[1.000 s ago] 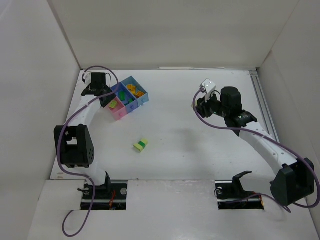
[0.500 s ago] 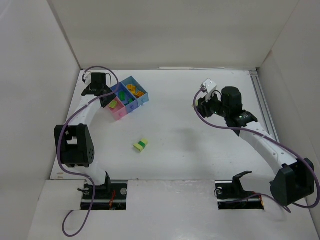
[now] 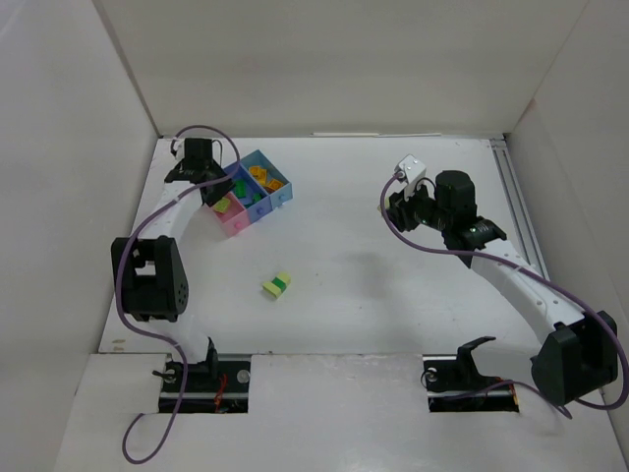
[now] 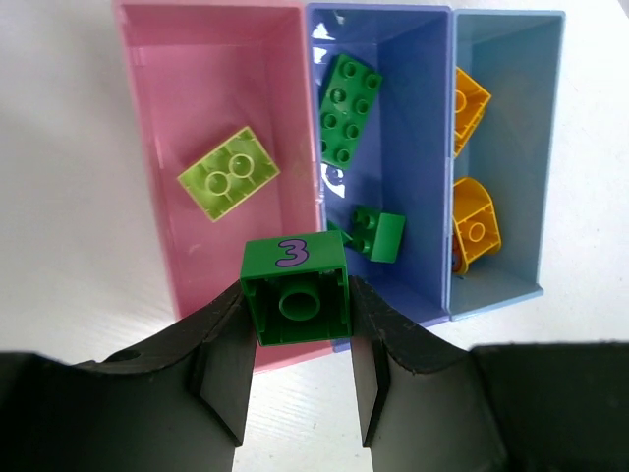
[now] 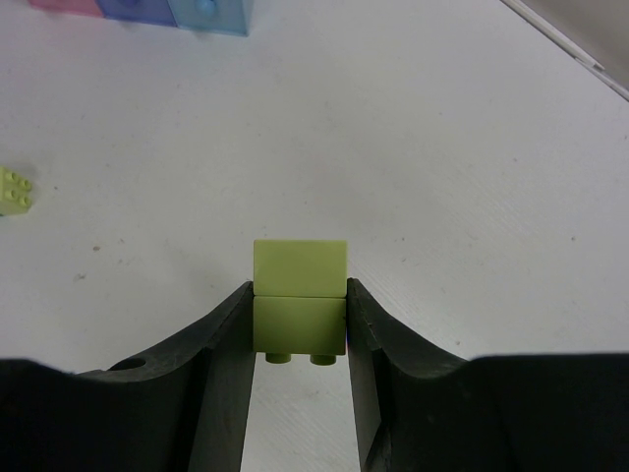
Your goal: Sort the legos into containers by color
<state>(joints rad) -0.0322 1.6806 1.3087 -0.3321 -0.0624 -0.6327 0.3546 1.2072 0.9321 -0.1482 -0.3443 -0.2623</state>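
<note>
Pinched in the left gripper [image 4: 297, 329]: a held dark green brick [image 4: 295, 295] bearing a purple 3, hollow underside toward the wrist camera. Narrow grip, pads flat against both its sides. Held in line with the shared wall of two bins, at their near ends; height above them hard to judge.

At 11 o'clock from it, the pink bin [image 4: 147, 118], with one lime brick [image 4: 228, 172] lying flat inside. At 1 o'clock, the middle blue bin [image 4: 423, 147], holding a long dark green brick [image 4: 349, 108] and a small dark green brick [image 4: 376, 234], the small one tilted. At 2 o'clock, the pale blue bin [image 4: 526, 128], with two orange bricks [image 4: 475, 221] inside. All three bins side by side, walls touching, at 10 o'clock on the table [image 3: 373, 295] in the overhead view.

Clamped in the right gripper [image 5: 300, 329]: a lime-yellow stack [image 5: 300, 285] of two pieces, studs pointing back toward the wrist. Narrow grip here too, closed on the lower piece. Up off the table at about 2 o'clock, well apart from the bins.

Lying loose on the table at 5 o'clock from the bins: a pale yellow brick with a green band [image 3: 277, 285], apart from both grippers.
</note>
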